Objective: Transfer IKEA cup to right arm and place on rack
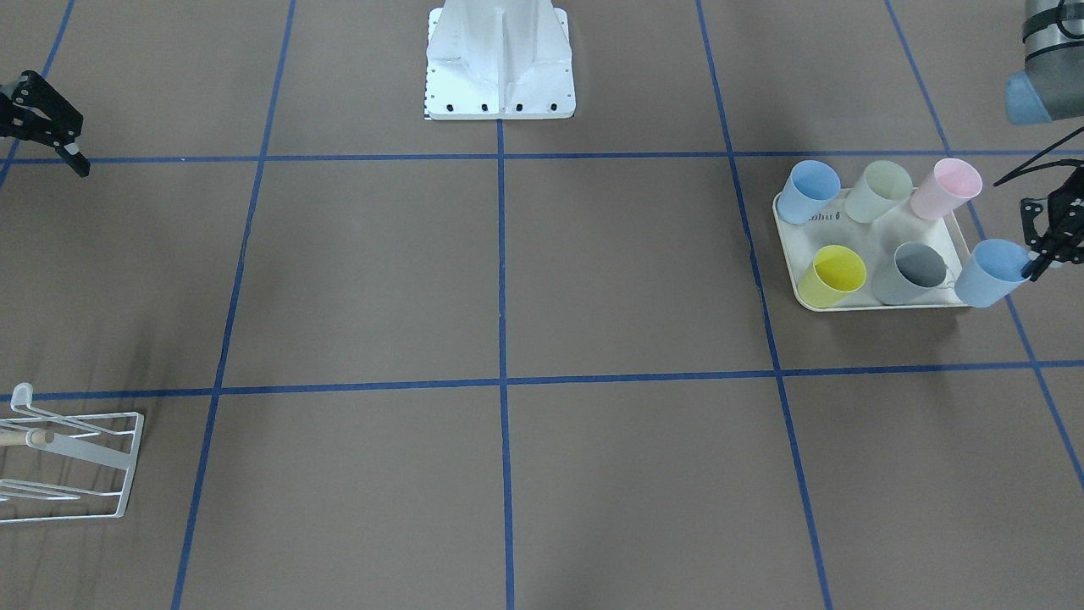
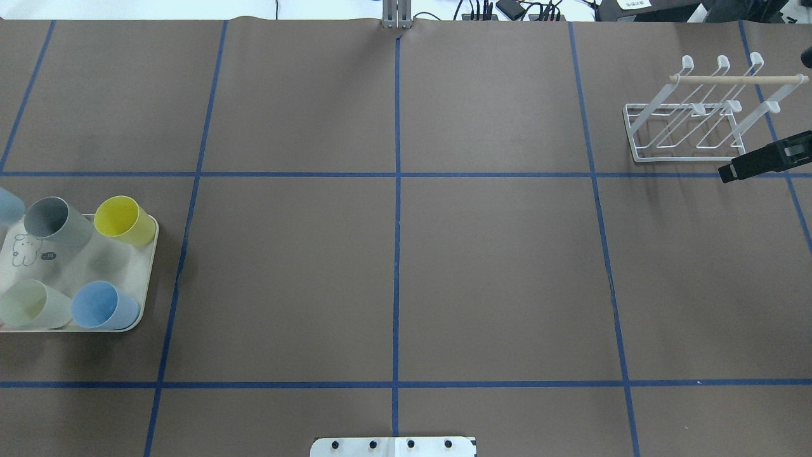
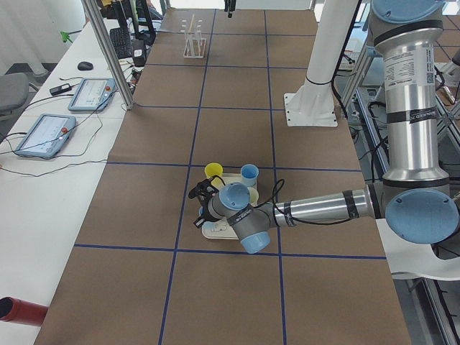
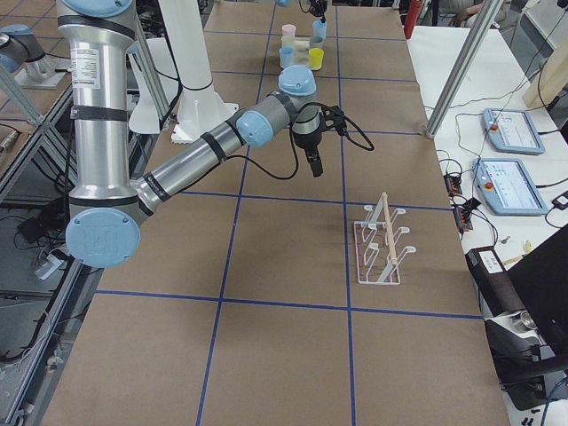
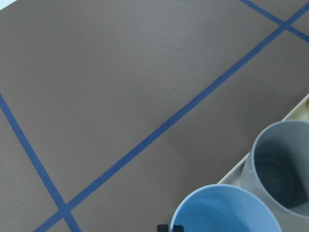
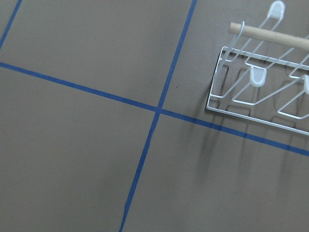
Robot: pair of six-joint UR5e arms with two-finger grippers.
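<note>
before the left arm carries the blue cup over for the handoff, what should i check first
1. Grip: the left gripper pinches the rim of the blue cup at the tray's corner; ok.
2. Neighbour: the grey cup sits very close; whether they touch, cannot tell.
3. Path: nothing shows on the table across its middle; ok.
4. Receiver: the right gripper hangs beside the rack, far from the cup; not ok. Open or shut, cannot tell.
5. Goal: the rack stands upright with no cup on its prongs; ok.
</note>
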